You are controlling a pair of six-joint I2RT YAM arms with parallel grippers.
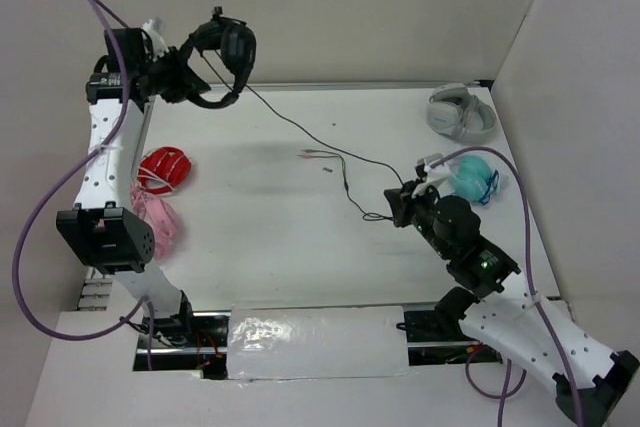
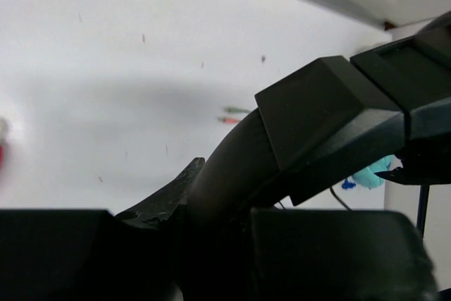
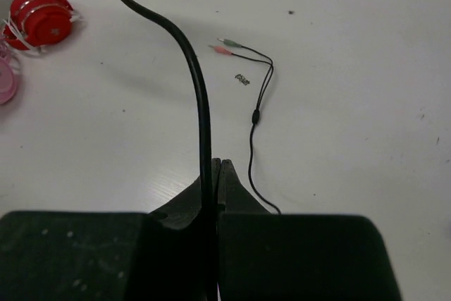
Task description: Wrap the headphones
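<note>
Currently the left gripper (image 1: 192, 73) is raised over the far left corner of the tabletop (image 1: 260, 237). Its fingers (image 2: 165, 199) are pinched on the headband of the headphones (image 1: 230, 52). The headset hangs in the air, earcups clear of the surface.

The cable (image 1: 290, 125) runs from the headset down and across the tabletop toward the right side. The right gripper (image 1: 396, 205) is raised near the teal headphones (image 1: 470, 183), fingers (image 3: 187, 199) pressed together on the cable. The wrist view shows the cord trapped in the seam between them. Beyond the grip, a loose length doubles back over the surface, splits in two, and ends at two plugs (image 3: 225, 46) lying mid-table.

Grey-white headphones (image 1: 460, 112) lie at the far right. Red headphones (image 1: 162, 167) and a pink pair (image 1: 155, 222) lie beside the left arm.
</note>
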